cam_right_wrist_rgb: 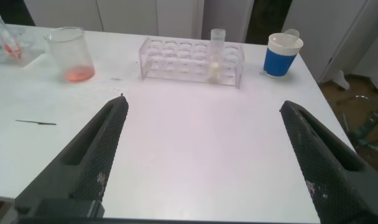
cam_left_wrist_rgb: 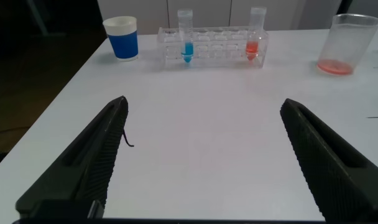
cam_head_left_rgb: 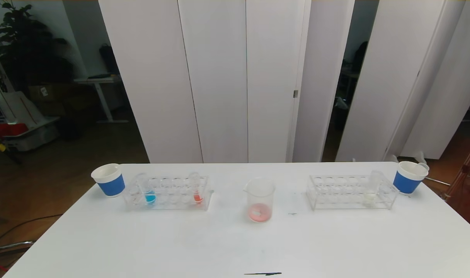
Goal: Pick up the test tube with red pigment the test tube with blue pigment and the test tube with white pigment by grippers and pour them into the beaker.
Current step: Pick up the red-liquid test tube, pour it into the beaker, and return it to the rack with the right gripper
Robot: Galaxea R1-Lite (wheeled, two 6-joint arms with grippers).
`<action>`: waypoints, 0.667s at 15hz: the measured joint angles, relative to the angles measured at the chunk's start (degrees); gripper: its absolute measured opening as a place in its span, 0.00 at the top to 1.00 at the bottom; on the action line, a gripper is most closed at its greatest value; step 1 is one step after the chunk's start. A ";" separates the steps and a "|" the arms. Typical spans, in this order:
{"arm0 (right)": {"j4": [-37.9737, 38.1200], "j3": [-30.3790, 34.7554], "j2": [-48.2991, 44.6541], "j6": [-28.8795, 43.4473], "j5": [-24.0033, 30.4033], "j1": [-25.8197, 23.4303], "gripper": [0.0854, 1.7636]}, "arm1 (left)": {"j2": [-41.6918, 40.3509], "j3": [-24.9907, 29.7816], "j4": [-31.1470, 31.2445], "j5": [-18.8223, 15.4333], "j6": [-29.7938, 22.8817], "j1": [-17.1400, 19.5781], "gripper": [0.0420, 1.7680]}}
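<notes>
Both jaws stand wide apart over the bare counter [cam_head_left_rgb: 235,247], so I fear a careless reach may knock the blue tube [cam_head_left_rgb: 149,190] in its left rack [cam_head_left_rgb: 169,193], the white tube [cam_head_left_rgb: 371,187] or the beaker [cam_head_left_rgb: 260,199].

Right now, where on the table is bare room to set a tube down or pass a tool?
The whole near half of the table is bare, in front of both racks. Smaller gaps flank the beaker: one toward the left rack, one toward the right rack. It is crowded at each rack's outer end, beside the paper cups.
</notes>
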 joint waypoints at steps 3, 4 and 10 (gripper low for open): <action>0.72 7.00 -7.50 -0.02 -0.67 1.24 0.01 | 0.02 0.00 0.02 0.00 0.00 0.00 0.01; 2.15 8.13 -9.76 0.00 -0.89 1.52 0.01 | 0.02 0.00 0.00 -0.02 0.00 0.00 0.01; 3.15 10.58 -14.53 0.85 -7.94 1.79 0.01 | 0.00 0.00 0.00 0.00 0.00 0.00 0.01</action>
